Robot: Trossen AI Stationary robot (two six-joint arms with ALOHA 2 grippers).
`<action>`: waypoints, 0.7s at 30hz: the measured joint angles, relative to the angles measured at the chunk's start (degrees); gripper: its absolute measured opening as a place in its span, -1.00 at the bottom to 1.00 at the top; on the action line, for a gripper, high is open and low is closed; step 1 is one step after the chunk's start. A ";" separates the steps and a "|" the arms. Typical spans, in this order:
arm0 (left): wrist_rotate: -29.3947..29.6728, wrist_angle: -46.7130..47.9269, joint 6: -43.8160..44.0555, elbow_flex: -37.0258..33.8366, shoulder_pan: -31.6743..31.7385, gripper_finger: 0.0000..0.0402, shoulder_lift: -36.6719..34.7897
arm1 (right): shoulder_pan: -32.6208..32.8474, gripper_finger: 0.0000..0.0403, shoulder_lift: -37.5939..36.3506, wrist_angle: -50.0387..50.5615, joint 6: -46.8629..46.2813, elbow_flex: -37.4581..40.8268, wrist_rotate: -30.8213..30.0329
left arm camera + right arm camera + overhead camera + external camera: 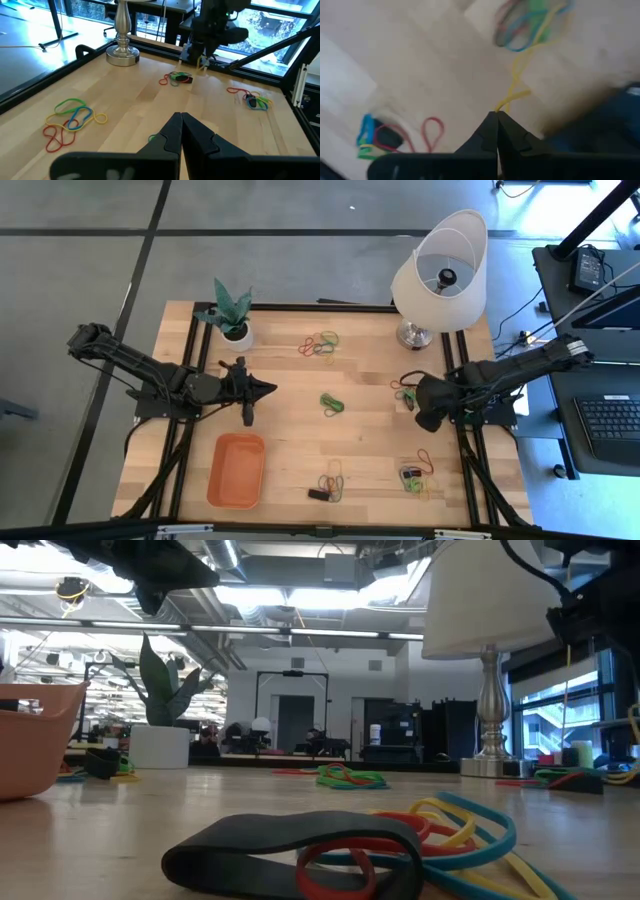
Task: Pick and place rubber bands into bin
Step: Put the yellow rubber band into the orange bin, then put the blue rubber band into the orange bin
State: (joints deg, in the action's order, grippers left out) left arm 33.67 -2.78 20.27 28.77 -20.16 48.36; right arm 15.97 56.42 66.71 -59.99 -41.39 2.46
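Spanning the scene: a pale wooden plank table [370, 450] with a black metal frame along its edges; its middle is mostly bare wood.
Lamp: white fabric shade on a turned silver base [413, 333], at the far right edge.
Plant: green pointed leaves in a white pot [236, 333], far left corner.
Bin: shallow orange plastic tray [237, 470], rounded corners, smooth, near the left front edge.
Left gripper [268, 389]: dark fingers pressed together on nothing, hovering just beyond the bin, bare wood around it.
Right gripper [497, 116]: fingers pinched on a thin yellow rubber band [516, 85] that stretches up from a tangled cluster [404, 388] by the right edge.
Other rubber bands: thin colourful loops in clusters at the far centre [321, 344], table middle [332, 403], front centre [334, 478] and front right [418, 476], all well apart.
Wide rubber band: black open loop beside the front-centre cluster.
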 joint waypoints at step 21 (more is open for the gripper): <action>1.43 0.01 -0.02 0.00 0.01 -0.98 0.02 | -0.04 -0.55 -0.02 -3.36 -2.17 1.91 -8.61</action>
State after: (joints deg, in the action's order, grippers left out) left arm 35.10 -2.76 20.25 28.77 -20.15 48.38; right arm 15.92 56.40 63.35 -62.16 -39.47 -6.15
